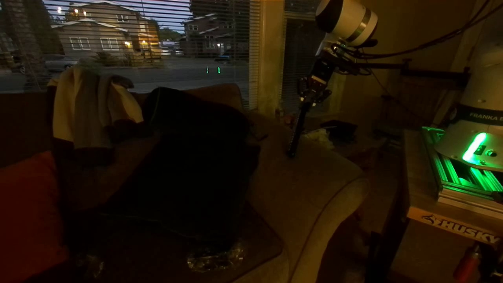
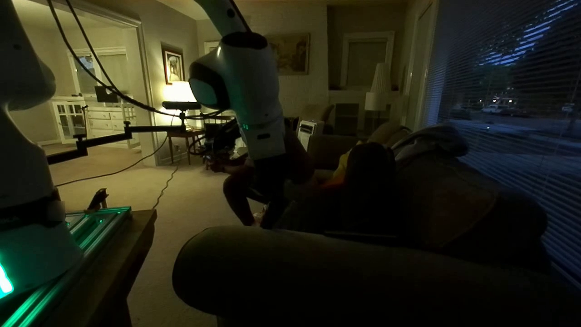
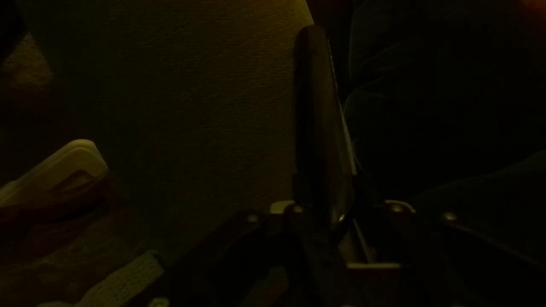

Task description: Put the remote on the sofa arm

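The remote [image 1: 298,129] is long, thin and black, and hangs steeply down from my gripper [image 1: 312,97] in an exterior view. Its lower end is over the top of the brown sofa arm [image 1: 310,184]; I cannot tell if it touches. In the wrist view the remote [image 3: 318,111] runs up from between the fingers of my gripper [image 3: 325,196], which is shut on it. The sofa arm [image 3: 192,106] lies beneath and to the left of it there. The sofa arm [image 2: 317,272] also shows in an exterior view, where the fingers and remote are lost in the dark.
A dark cushion [image 1: 196,177] leans beside the sofa arm. A red pillow [image 1: 29,212] and a draped blanket [image 1: 88,110] are farther along the sofa. The robot's wooden bench [image 1: 452,212] stands beside the arm. A seated person [image 2: 240,195] is beyond the sofa arm. The room is dim.
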Available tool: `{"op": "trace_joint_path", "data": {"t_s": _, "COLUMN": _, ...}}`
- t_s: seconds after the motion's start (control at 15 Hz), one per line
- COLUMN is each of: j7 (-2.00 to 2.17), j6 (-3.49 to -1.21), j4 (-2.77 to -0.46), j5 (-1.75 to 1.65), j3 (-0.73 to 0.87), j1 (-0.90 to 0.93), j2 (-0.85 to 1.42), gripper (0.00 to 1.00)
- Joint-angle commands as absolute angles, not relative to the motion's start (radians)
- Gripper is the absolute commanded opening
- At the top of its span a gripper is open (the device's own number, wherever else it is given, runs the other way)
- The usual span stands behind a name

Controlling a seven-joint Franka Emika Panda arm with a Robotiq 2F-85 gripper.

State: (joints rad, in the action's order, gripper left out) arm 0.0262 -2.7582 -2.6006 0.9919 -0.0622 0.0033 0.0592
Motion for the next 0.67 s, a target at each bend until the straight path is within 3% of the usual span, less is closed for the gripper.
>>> {"op": "trace_joint_path", "data": {"t_s": 0.0, "j7": -0.039, "j6": -2.815, "j4": -2.632, "j5": 1.034, "j3": -0.068, "j1": 0.006, "j2": 0.084, "gripper": 0.07}}
{"op": "trace_joint_path", "data": {"t_s": 0.6, "j7": -0.192, "j6": -3.19, "j4": -2.55, "j5": 1.314, "j3": -0.162, "j1": 0.023, "j2": 0.224, "gripper": 0.07}}
